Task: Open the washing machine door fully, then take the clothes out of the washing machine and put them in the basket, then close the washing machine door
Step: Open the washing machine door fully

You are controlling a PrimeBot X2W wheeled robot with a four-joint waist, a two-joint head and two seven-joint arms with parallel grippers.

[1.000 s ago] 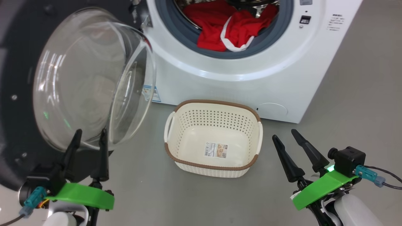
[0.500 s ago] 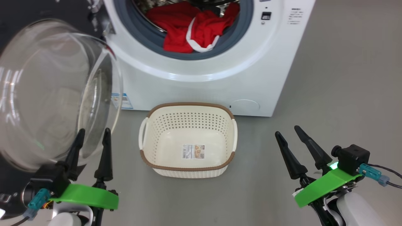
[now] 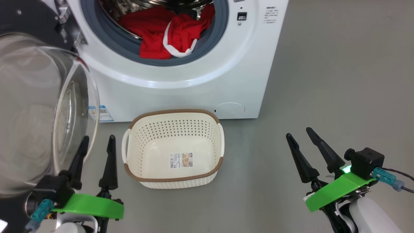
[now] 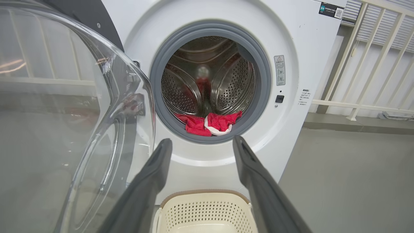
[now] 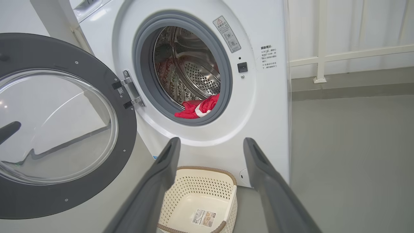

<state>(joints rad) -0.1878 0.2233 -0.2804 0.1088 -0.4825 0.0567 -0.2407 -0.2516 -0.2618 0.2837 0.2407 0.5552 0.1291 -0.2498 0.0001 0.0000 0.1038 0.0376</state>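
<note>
Now view shifted rightward, basket [image 3: 174,132] unmoved, clothes [image 3: 152,35] inside washing machine [image 3: 181,94]

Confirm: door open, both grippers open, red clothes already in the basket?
No. The clothes are not in the basket; they lie inside the washer, per the head view. The basket holds only its sticker. The door is open, and the left gripper and right gripper are open.

Bright, even light, faint shadows; glare streaks the washing machine door [image 3: 32,113]; my 2 wrist views soften low down.
</note>
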